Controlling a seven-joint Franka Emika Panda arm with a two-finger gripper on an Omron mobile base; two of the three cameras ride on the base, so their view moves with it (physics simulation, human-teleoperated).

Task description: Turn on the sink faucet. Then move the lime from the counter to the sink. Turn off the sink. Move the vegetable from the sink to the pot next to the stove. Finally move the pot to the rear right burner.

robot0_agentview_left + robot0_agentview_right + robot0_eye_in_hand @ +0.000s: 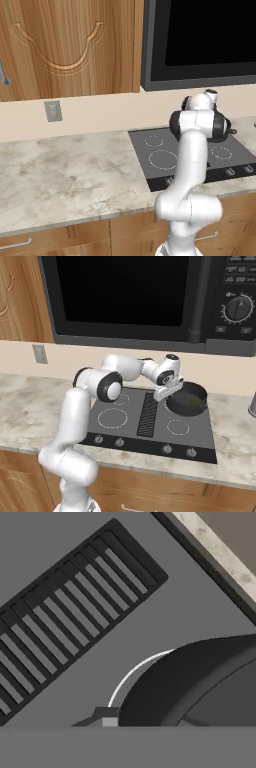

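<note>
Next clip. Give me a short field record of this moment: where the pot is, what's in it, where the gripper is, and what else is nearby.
pot: on the stove's rear right burner
stove: black cooktop with a centre vent grille, set in the counter
lime: small green shape inside the pot
gripper: at the pot's left rim; grip state unclear
above stove: microwave

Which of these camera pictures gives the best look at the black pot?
The right base view: the whole pot sits on the stove's rear right ring. The hand view catches just its dark curved wall; in the left base view the arm hides most of it.
</note>
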